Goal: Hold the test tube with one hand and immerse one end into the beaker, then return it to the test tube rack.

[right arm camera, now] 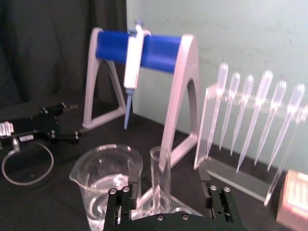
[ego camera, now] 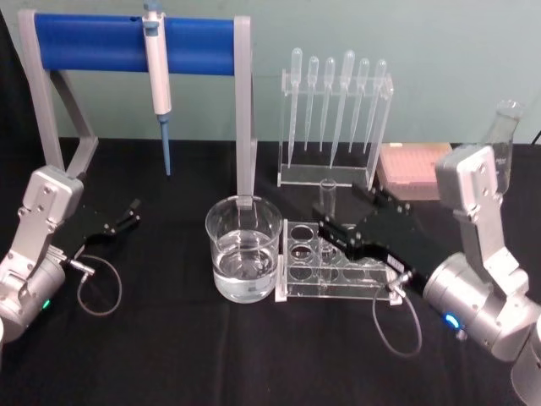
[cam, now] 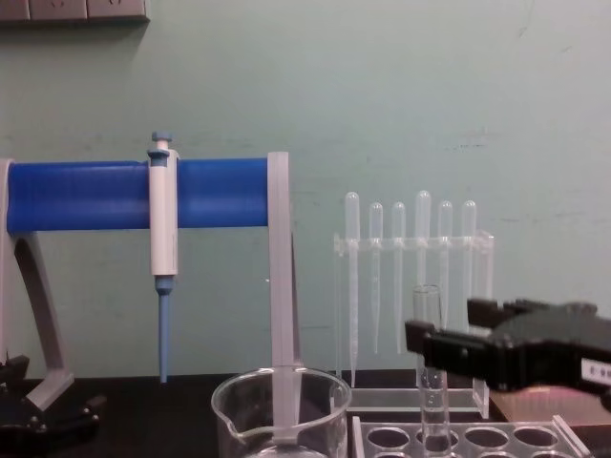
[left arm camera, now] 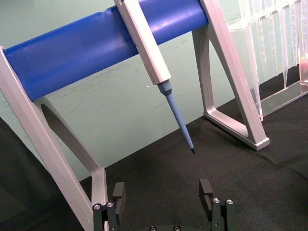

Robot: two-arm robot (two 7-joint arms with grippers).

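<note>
Black tabletop (ego camera: 169,355), clear upright test tube (ego camera: 327,200) between wide-spread right hand (ego camera: 325,222) fingers.

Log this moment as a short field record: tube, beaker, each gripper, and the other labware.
test tube: upright in the clear rack, not lifted
beaker: left of the rack, partly filled with clear liquid
right gripper: reaching over the rack, jaws open on either side of the tube, not closed on it
left gripper: low over the table near the blue stand, jaws open, holding nothing
pipette: white and blue, hanging on the stand
plastic pipettes: six in a clear holder behind the rack
</note>
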